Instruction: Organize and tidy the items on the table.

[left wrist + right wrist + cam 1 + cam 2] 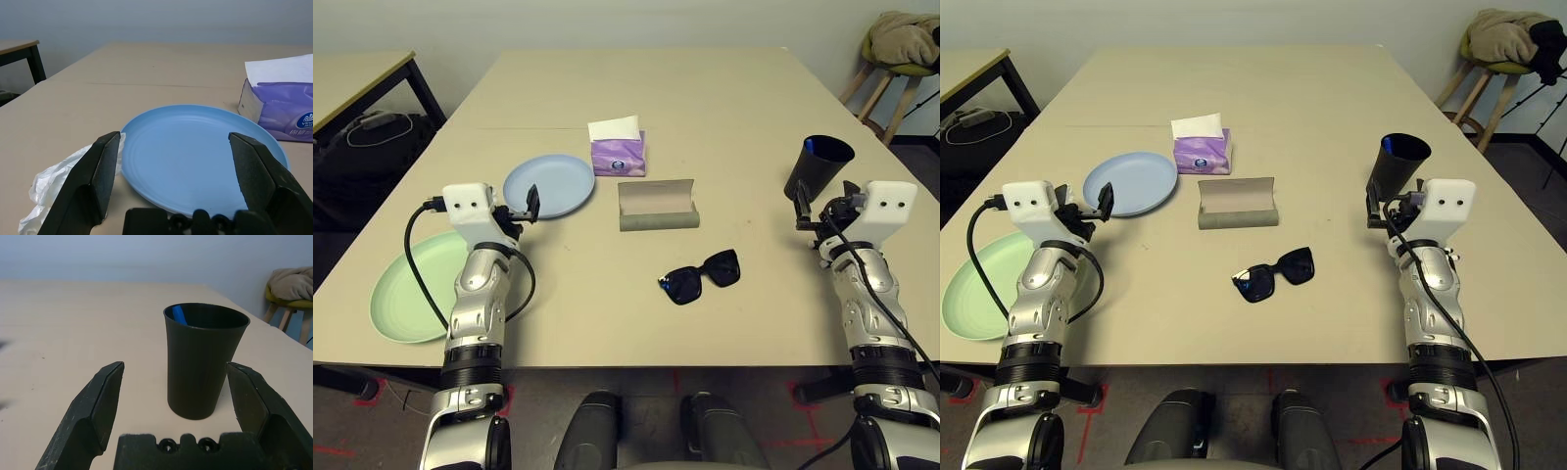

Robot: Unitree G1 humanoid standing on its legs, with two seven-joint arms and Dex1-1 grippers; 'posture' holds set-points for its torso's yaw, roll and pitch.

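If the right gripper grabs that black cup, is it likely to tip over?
Possibly: the black cup is tall, narrower at its base, so a high sideways push may tip it. It looks thin-walled, probably light. The blue pen inside could shift.

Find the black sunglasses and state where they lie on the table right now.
In the head views, the black sunglasses lie near the table's middle, toward its near edge, just in front of the open grey glasses case, apart from it.

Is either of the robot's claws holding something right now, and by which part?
Nothing is held. The left claw and right claw both stand open and empty.
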